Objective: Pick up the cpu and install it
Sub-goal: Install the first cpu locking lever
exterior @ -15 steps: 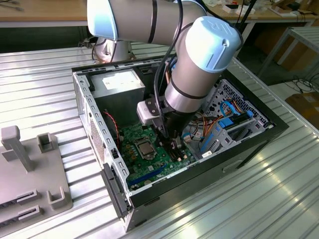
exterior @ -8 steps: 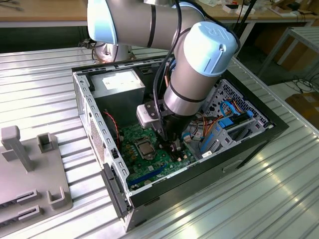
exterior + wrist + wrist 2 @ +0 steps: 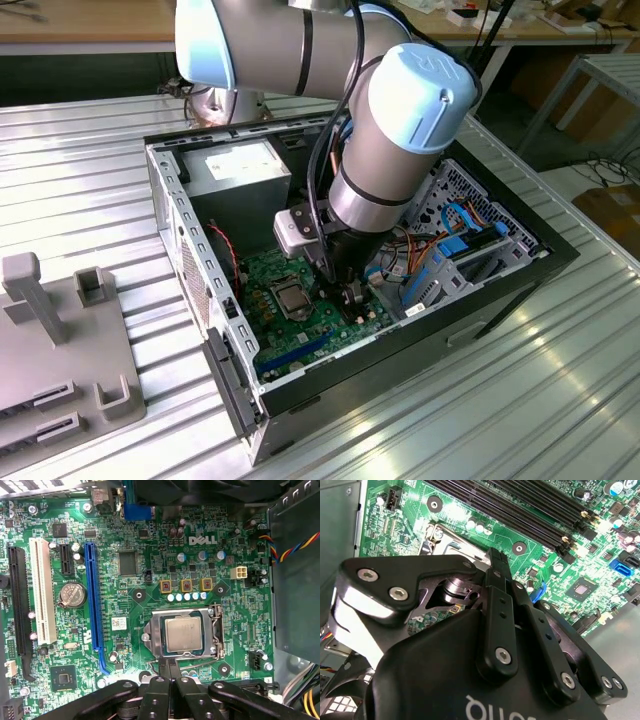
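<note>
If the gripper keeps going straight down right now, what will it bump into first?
Probably the green motherboard, right at the edge of the socket frame where the cpu sits. The gripper looks shut; depth is unclear.

Cpu sits in socket frame on motherboard, inside open computer case. Gripper just beside socket. Rack on table, exterior view's left of case.

A robotics lab or workshop, ribbed metal bench, opened computer case, grey fixture block, cluttered wooden tables behind, robot arm
</note>
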You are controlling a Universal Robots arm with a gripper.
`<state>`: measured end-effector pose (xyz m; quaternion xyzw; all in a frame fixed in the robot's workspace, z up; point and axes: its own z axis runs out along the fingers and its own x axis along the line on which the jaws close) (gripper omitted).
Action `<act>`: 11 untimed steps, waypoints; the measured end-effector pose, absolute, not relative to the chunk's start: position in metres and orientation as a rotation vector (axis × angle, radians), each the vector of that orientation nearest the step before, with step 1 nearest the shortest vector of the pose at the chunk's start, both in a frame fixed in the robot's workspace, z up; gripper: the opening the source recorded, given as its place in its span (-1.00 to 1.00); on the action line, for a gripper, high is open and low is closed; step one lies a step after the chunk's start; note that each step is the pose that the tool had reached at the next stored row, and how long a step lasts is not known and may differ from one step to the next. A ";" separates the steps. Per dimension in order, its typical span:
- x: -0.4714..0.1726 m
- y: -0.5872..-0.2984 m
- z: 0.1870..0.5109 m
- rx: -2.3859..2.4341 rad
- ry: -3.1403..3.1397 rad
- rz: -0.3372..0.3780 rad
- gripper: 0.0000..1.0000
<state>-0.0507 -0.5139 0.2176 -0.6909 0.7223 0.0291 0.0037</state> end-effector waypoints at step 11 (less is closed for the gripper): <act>-0.048 -0.515 0.214 -2.166 2.264 0.091 -0.79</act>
